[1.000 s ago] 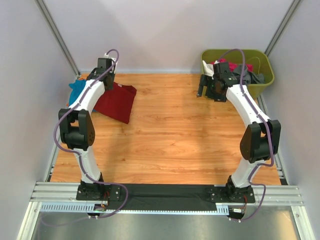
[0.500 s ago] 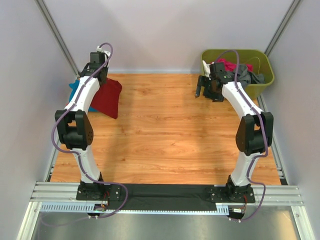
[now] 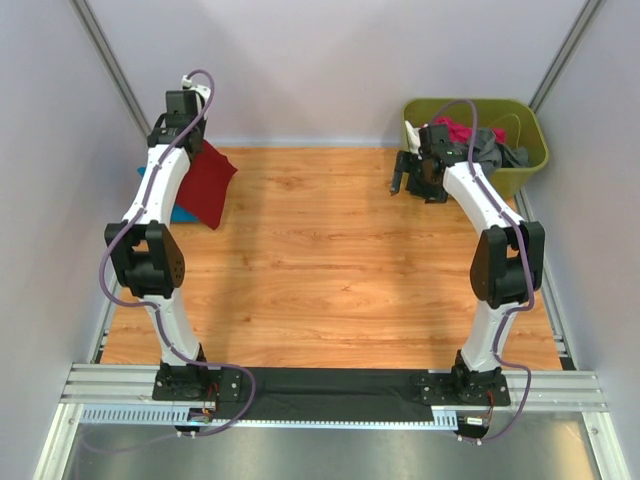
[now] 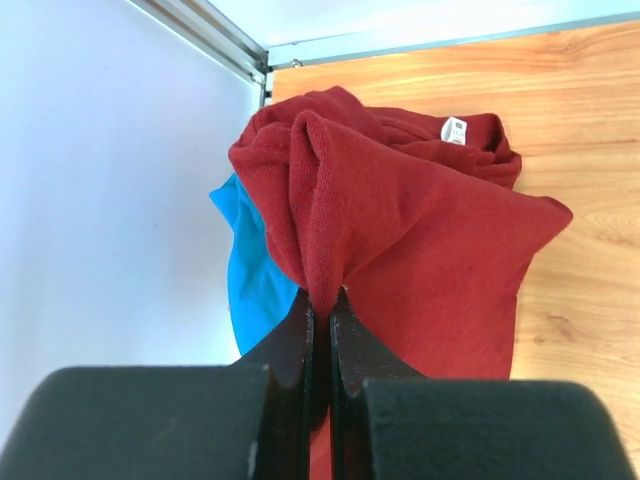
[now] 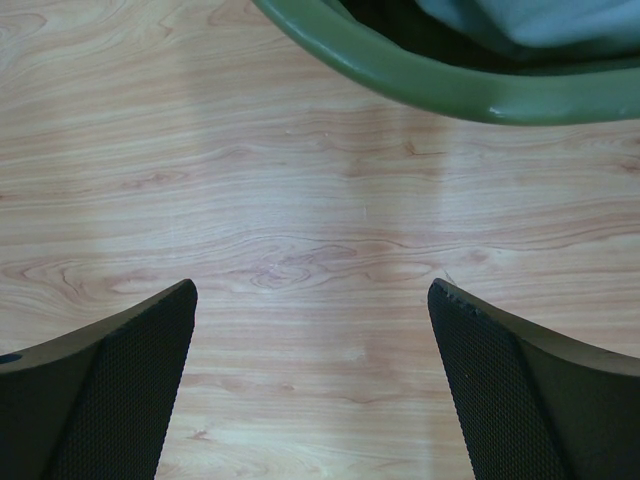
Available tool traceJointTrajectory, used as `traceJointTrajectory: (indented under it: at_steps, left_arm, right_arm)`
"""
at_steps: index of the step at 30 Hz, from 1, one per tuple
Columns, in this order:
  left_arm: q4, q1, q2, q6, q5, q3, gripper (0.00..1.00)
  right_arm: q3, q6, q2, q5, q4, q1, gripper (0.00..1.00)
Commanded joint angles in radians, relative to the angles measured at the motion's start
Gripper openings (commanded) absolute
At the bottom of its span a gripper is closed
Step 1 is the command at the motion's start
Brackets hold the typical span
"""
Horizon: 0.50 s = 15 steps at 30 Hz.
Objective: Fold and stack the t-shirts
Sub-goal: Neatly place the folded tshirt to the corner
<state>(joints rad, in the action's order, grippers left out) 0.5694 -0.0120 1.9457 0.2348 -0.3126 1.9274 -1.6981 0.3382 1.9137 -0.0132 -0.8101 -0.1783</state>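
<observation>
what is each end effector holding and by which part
The left end effector pinches a bunched fold of the dark red t-shirt; the right end effector is open above the table, holding nothing.

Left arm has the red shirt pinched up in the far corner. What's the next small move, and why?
Probably lower the left gripper so the red shirt settles onto the teal shirt. Its jaws are shut on a bunched fold, the red shirt hangs from them, and the teal shirt lies partly beneath it by the wall.
</observation>
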Motion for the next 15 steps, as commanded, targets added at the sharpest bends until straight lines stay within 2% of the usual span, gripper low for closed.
traceJointTrajectory:
  at_steps: [1, 4, 8, 15]
  left_arm:
    - [-0.026, 0.006, 0.005, 0.031, -0.011, 0.035, 0.0]
    - [-0.045, 0.055, 0.006, 0.015, -0.022, 0.021, 0.0]
    - [-0.068, 0.121, 0.044, -0.005, 0.036, 0.022, 0.0]
    - [-0.111, 0.17, 0.179, -0.012, -0.031, 0.088, 0.0]
  right_arm:
    - [-0.051, -0.019, 0.015, -0.002, 0.017, 0.008, 1.0]
    - [-0.048, -0.021, 0.016, -0.002, 0.014, 0.008, 1.0]
    - [-0.054, -0.021, 0.025, -0.002, 0.005, 0.01, 1.0]
    - [-0.113, -0.021, 0.074, 0.033, -0.037, 0.011, 1.0]
